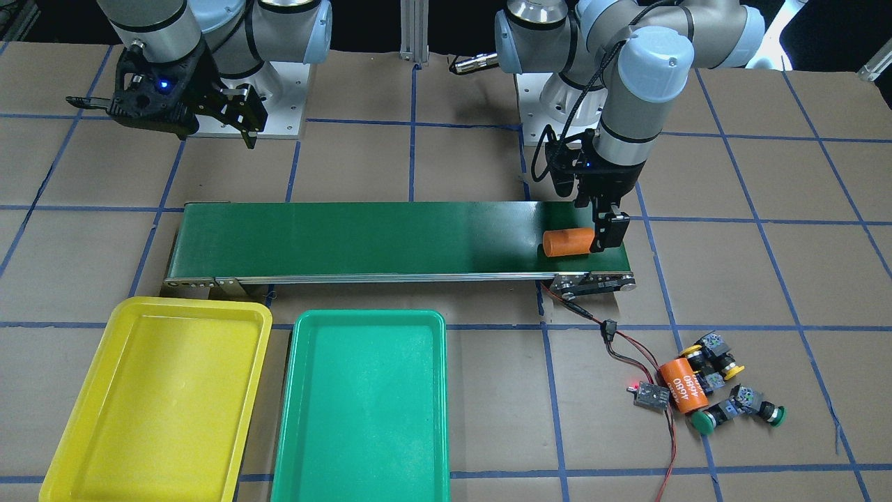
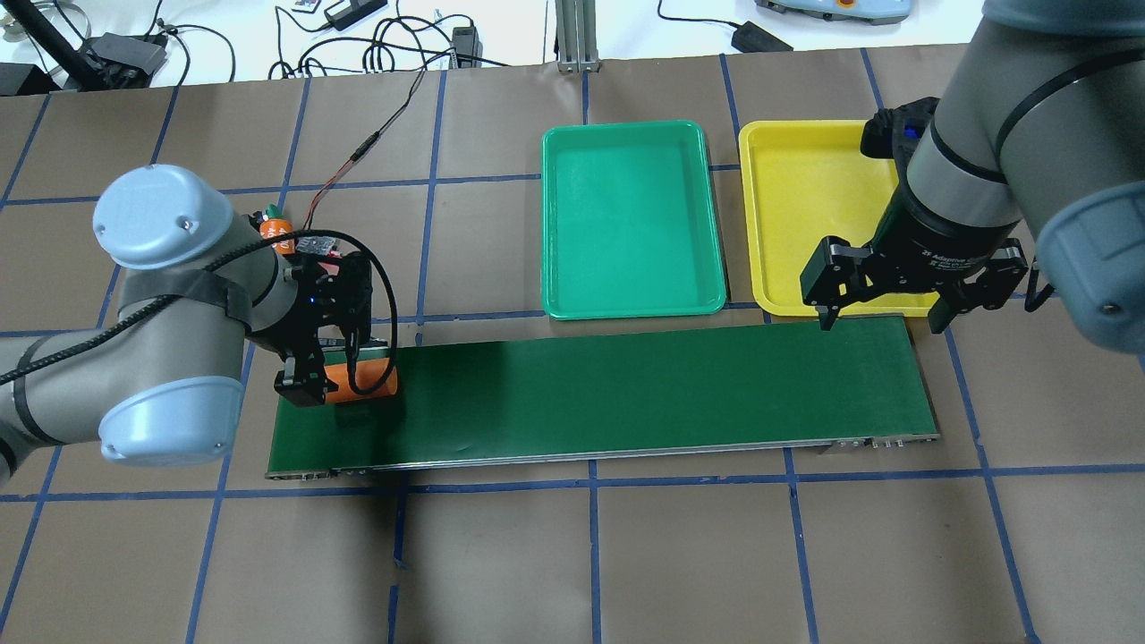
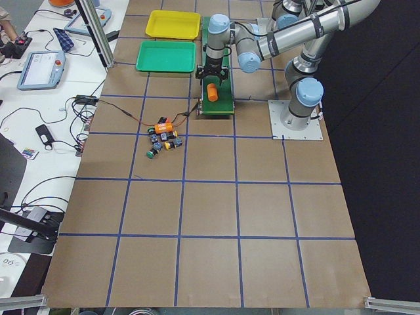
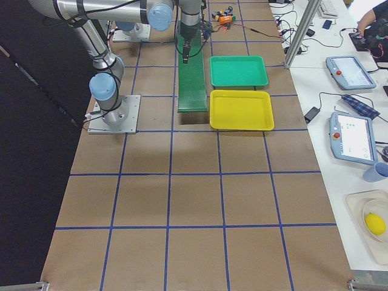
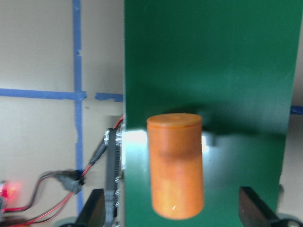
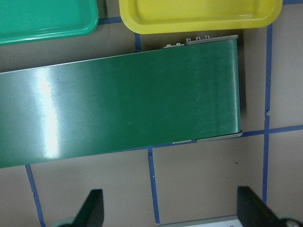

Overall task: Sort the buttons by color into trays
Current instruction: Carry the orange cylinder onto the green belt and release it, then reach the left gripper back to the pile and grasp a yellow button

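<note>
Four buttons lie in a cluster on the brown table past the belt's end: two yellow-capped (image 1: 712,354) and two green-capped (image 1: 739,410). The yellow tray (image 1: 160,397) and the green tray (image 1: 362,404) stand side by side, both empty. My left gripper (image 1: 592,240) is open, low over the belt's end, its fingers (image 5: 92,213) wide apart on either side of an orange cylinder (image 5: 175,165) that lies on the belt, not touching it. My right gripper (image 2: 881,313) is open and empty above the belt's other end, beside the yellow tray (image 2: 818,215).
The long dark-green conveyor belt (image 1: 390,237) runs across the table's middle. A second orange cylinder (image 1: 679,383) lies among the buttons. A small black circuit board (image 1: 651,396) with red wires sits beside them, wired to the belt's end.
</note>
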You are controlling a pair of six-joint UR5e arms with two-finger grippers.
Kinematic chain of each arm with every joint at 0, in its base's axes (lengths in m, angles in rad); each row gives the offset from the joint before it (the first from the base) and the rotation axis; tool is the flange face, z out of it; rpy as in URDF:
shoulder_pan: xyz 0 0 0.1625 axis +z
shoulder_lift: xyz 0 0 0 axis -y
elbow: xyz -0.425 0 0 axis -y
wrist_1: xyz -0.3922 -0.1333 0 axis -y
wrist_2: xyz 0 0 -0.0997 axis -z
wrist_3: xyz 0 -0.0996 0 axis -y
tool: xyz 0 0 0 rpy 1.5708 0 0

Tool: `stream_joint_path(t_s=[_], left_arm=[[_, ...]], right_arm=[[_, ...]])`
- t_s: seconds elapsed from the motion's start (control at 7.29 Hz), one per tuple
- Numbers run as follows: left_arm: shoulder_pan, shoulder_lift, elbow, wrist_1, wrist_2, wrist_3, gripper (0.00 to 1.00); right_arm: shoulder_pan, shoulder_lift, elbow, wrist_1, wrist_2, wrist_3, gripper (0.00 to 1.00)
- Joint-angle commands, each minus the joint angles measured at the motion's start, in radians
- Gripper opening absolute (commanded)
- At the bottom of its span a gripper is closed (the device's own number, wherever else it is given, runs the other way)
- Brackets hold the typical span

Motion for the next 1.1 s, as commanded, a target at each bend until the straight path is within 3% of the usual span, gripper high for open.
stream_joint_path(t_s=[0.0, 0.27, 0.41, 0.55, 0.96], left_arm=[[0.121, -0.085, 0.211, -0.094, -0.019, -0.193, 1.0], [0.139, -0.264, 0.423, -0.101, -0.002, -0.352, 1.0], [0.171, -0.344, 0.473, -0.109, 0.004, -0.482, 1.0], [0.25, -0.406, 0.484, -0.108, -0.002, -0.474, 1.0], [0.347, -0.544, 0.502, -0.091, -0.011, -0.126, 1.0]], right_arm=[[0.0, 0.0, 0.0, -0.001, 0.0, 0.001, 1.0], [0.0, 0.001, 0.001, 0.0, 0.0, 0.004, 1.0], [0.0, 0.0, 0.001, 0.006, -0.002, 0.014, 1.0], [0.0, 0.0, 0.001, 0.009, -0.002, 0.013, 1.0], [0.0, 0.0, 0.003, 0.011, -0.002, 0.004, 1.0]])
